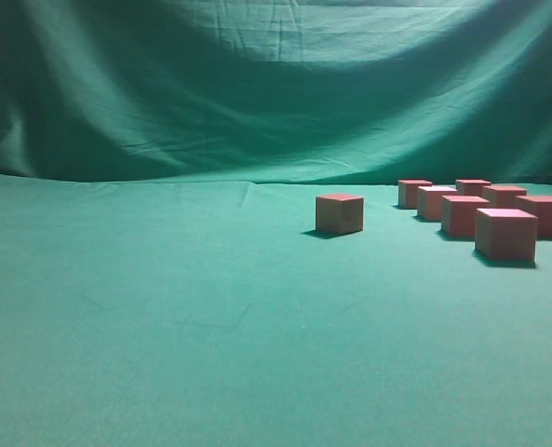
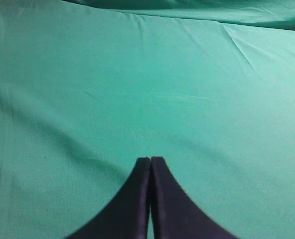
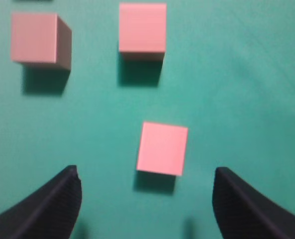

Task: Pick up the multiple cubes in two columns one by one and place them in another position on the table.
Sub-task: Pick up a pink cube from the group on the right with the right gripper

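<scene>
Several red cubes stand in two columns point(image 1: 464, 215) at the exterior view's right, and one lone cube point(image 1: 340, 213) sits apart to their left. No arm shows in the exterior view. In the right wrist view my right gripper point(image 3: 147, 171) is open and empty above the cloth. One pink-red cube point(image 3: 162, 148) lies just ahead of the gap between its fingers, not touched. Two more cubes point(image 3: 142, 31) point(image 3: 38, 39) lie farther ahead. My left gripper point(image 2: 150, 158) is shut and empty over bare green cloth.
Green cloth point(image 1: 164, 307) covers the table and hangs as a backdrop point(image 1: 257, 84) behind it. In the exterior view, the left half and the front of the table show only cloth.
</scene>
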You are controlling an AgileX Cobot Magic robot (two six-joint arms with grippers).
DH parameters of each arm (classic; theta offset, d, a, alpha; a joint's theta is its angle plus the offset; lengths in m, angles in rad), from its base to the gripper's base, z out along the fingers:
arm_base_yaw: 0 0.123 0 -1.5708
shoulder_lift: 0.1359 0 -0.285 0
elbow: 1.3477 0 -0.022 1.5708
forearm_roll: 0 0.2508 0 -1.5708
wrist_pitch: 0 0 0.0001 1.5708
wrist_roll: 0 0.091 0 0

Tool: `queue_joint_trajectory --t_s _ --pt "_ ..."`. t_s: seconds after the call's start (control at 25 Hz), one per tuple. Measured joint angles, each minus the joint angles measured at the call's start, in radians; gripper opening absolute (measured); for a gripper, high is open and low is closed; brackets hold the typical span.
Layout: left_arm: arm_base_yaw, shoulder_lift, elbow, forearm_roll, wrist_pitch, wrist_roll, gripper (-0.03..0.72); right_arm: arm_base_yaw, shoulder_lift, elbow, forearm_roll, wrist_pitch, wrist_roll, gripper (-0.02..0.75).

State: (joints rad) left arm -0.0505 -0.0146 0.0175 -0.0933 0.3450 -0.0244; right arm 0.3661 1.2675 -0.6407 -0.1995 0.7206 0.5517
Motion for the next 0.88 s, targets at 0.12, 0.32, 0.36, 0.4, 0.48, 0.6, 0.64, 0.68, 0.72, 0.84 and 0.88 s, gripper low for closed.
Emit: queue_joint_trajectory --t_s 0.12,0.32,0.36,0.4,0.48,0.6,0.64,0.68,0.72,0.84,0.88 --pt "0.000 0.000 0.000 0.000 0.000 0.000 0.000 0.000 0.012 0.014 -0.049 -0.045 0.050 0.528" --pt "0.000 0.000 0.000 0.000 0.000 0.000 0.000 0.000 0.106 0.016 -0.079 -0.076 0.064 0.528" --pt "0.000 0.000 0.000 0.000 0.000 0.000 0.000 0.000 0.128 0.016 -0.079 -0.081 0.064 0.528" --pt "0.000 0.000 0.000 0.000 0.000 0.000 0.000 0.000 0.146 0.014 -0.079 -0.082 0.064 0.528" --pt "0.000 0.000 0.000 0.000 0.000 0.000 0.000 0.000 0.185 0.007 -0.079 -0.083 0.064 0.528" --pt "0.000 0.000 0.000 0.000 0.000 0.000 0.000 0.000 0.226 -0.010 -0.081 -0.097 0.064 0.528" --pt "0.000 0.000 0.000 0.000 0.000 0.000 0.000 0.000 0.237 -0.014 -0.081 -0.107 0.064 0.528" --pt "0.000 0.000 0.000 0.000 0.000 0.000 0.000 0.000 0.244 -0.017 -0.082 -0.119 0.064 0.528" --pt "0.000 0.000 0.000 0.000 0.000 0.000 0.000 0.000 0.252 -0.017 -0.082 -0.124 0.064 0.488" --pt "0.000 0.000 0.000 0.000 0.000 0.000 0.000 0.000 0.266 -0.017 -0.084 -0.131 0.064 0.419" --pt "0.000 0.000 0.000 0.000 0.000 0.000 0.000 0.000 0.268 -0.017 -0.086 -0.133 0.064 0.382"
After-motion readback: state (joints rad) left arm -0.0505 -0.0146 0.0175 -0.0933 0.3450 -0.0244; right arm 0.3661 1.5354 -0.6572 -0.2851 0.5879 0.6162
